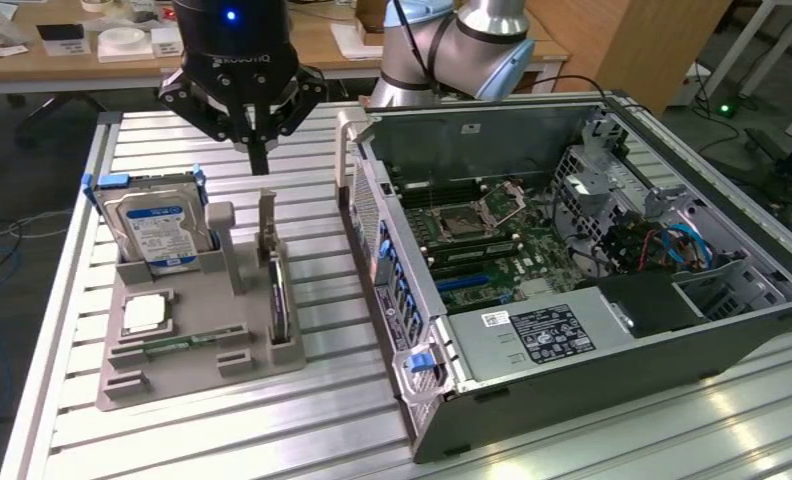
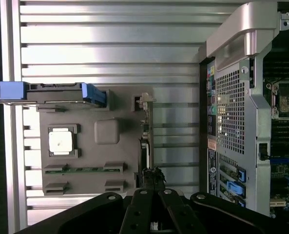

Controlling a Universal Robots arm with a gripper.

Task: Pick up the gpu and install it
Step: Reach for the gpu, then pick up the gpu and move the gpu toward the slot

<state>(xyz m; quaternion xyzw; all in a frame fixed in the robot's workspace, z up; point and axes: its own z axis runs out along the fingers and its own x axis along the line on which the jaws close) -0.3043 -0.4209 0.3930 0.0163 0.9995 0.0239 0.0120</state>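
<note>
**One card to lift, and the fingers are closed on nothing**

Up high we find the gripper (image 1: 259,165), pointing straight down over the slatted table (image 1: 303,430). Its fingers (image 2: 149,180) are pinched together tip to tip with nothing between them. No grasp has been made.

Below those fingers sits the grey holder (image 1: 183,385), and standing on edge in its slot is the gpu (image 1: 280,300), a slim dark slab. From the wrist view the fingertips line up almost with the card's thin edge, just off one end of it and well above it. To my eye that upright stance is no accident: on edge, the card offers its long top rim for a pinch from above.

Further out to one side of the fingers stand the hard drive (image 1: 163,228), upright in its own cradle, the processor chip (image 1: 145,313), lying flat, and the memory stick (image 1: 183,346), low in its groove. Each has its own pocket, presumably so the fingers can reach one part without touching another.

Out on the other side of the fingers lies the computer case (image 1: 570,398), side panel off, its motherboard (image 1: 483,240) facing up, probably so a card can come down into it from overhead. The install is not yet begun.
</note>
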